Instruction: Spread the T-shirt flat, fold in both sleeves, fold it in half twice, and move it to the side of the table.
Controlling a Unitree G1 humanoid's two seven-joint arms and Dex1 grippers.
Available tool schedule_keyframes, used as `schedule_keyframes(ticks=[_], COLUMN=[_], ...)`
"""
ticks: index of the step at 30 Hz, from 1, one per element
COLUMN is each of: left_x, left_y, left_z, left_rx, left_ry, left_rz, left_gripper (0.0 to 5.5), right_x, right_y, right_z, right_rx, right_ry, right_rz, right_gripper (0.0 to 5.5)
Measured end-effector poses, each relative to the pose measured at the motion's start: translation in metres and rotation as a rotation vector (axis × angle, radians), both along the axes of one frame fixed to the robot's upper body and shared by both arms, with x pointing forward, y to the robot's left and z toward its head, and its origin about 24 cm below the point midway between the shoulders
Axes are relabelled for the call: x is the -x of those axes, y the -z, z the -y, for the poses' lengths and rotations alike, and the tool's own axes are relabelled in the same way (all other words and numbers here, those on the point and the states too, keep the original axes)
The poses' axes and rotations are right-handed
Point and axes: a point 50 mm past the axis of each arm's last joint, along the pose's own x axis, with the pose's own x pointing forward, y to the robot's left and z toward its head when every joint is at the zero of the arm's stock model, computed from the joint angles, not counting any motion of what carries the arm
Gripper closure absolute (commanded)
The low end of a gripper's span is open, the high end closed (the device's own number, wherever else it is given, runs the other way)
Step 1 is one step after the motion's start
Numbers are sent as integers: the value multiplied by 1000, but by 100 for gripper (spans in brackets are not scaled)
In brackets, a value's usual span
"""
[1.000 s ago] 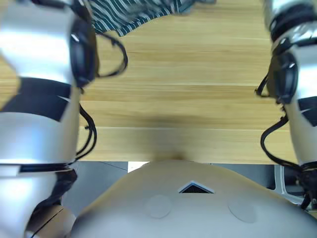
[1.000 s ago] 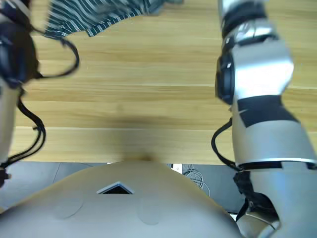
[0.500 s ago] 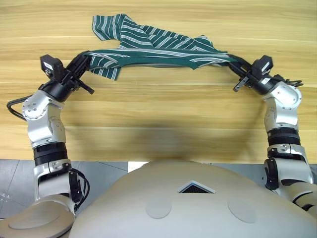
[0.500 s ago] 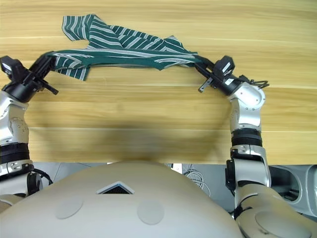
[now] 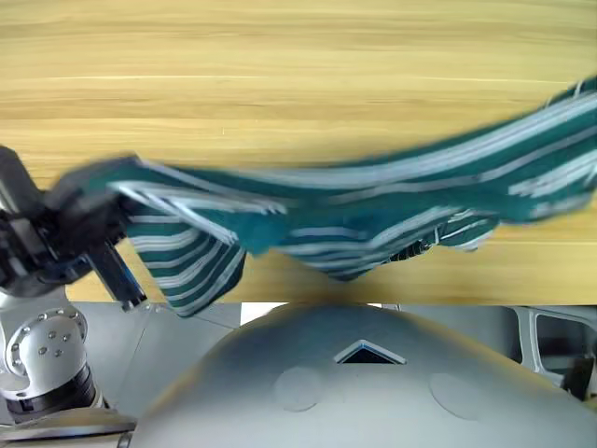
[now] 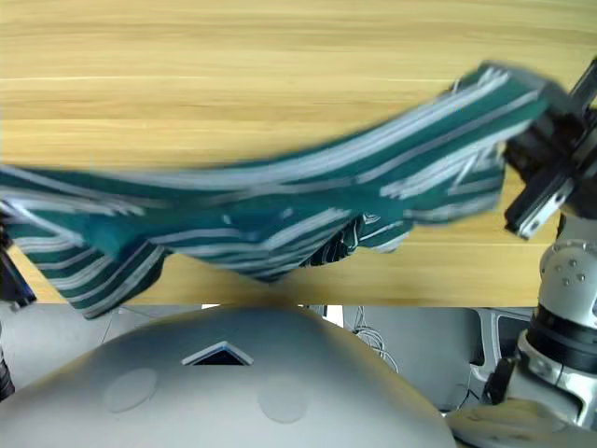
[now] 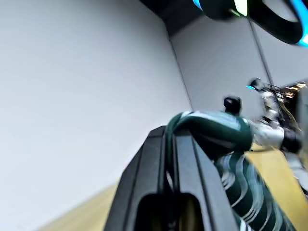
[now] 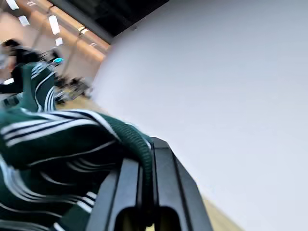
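The left end effector (image 5: 89,219) is closed on one end of the T-shirt (image 5: 354,210). In the left wrist view, its two black fingers (image 7: 139,178) stand close together, with a roll of green cloth pinched between their tips. The right end effector (image 6: 546,154) is closed on the opposite end. In the right wrist view, the striped fabric is drawn over and between its fingers (image 8: 166,183).

The desk (image 5: 280,75) is light wood with planks running side to side. Its near edge crosses the head views just below the garment, and grey floor (image 5: 187,322) lies beyond that edge.

The T-shirt is dark green with thin white stripes. It is stretched as one long band between the two end effectors, over the near part of the desk. The end at the right arm sits higher in the picture than the end at the left arm. Whether any part rests on the desk cannot be told.

A loose fold (image 5: 191,275) hangs just beside the left end effector and reaches past the desk edge. A smaller bunched portion (image 5: 410,247) sags under the middle of the band.
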Motion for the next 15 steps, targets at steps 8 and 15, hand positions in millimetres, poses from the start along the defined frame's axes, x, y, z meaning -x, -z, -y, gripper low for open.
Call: schedule_keyframes(ticks=[8,15], left_x=[-139,-250], left_y=[-12,-34], left_z=[10,14], left_rx=[60,-2], left_ry=[-248,-482], left_rz=[-104,-287], left_gripper=[550,550], right_x=[-89,-185], right_y=[-4,-19], right_z=[-5,-29], right_rx=[65,104], right_ry=[279,476], right_rz=[-58,-185], right_gripper=[547,547])
